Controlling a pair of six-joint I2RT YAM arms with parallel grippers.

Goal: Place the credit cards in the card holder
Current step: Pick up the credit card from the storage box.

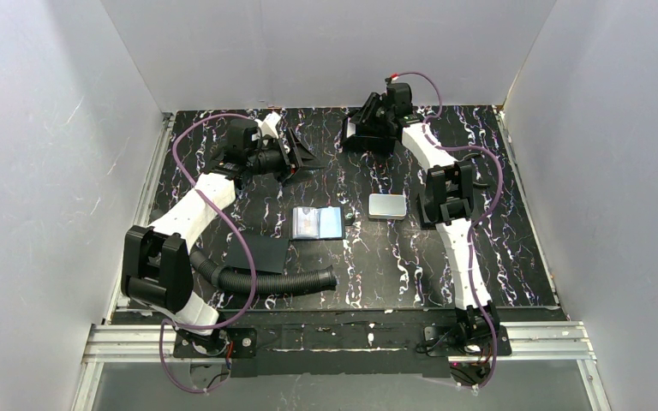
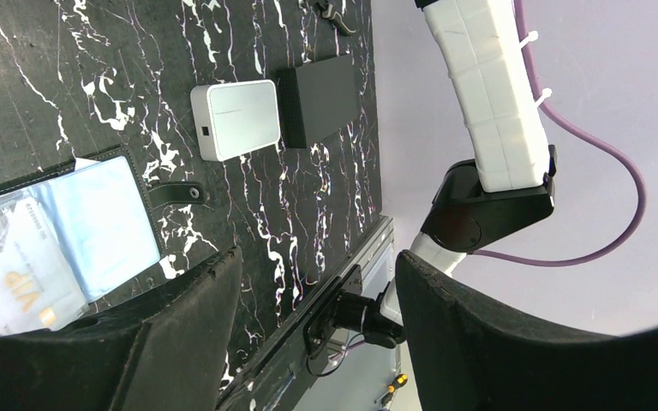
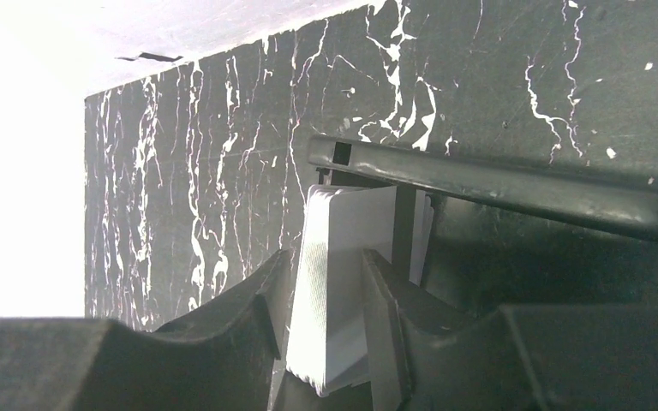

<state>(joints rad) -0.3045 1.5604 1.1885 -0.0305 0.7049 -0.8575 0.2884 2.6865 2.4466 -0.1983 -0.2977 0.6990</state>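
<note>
Lying open near the middle of the surface: small black bifold card holder [image 1: 319,223], inside face up. Its closing tab [image 2: 176,193] sticks out flat toward the right edge. A light blue card [image 2: 107,218] and a pale whitish card [image 2: 17,265] sit under its clear pockets. The pale one carries gold letters that look like "VIP"; other print too small to read.

Left tool [image 1: 302,157]: jaws wide apart, nothing between them, off the far-left side of the holder.

Right tool [image 3: 326,257]: near the far edge, jaws narrow, closing on but not yet gripping a pale whitish stack of thin cards [image 3: 338,231] standing on edge. A black bar [image 3: 497,184] crosses just beyond the stack.

Surroundings:
- Silver-grey rounded metal case [image 1: 386,206] lies just right of the holder, not touching; no label legible.
- Black rectangular block [image 2: 317,98] sits just beside the case, on its right-edge side, under the right arm.
- Flat black square pad [image 1: 261,253] lies toward the near-left corner.
- Black corrugated hose [image 1: 283,281] runs between the holder and the near edge.
</note>
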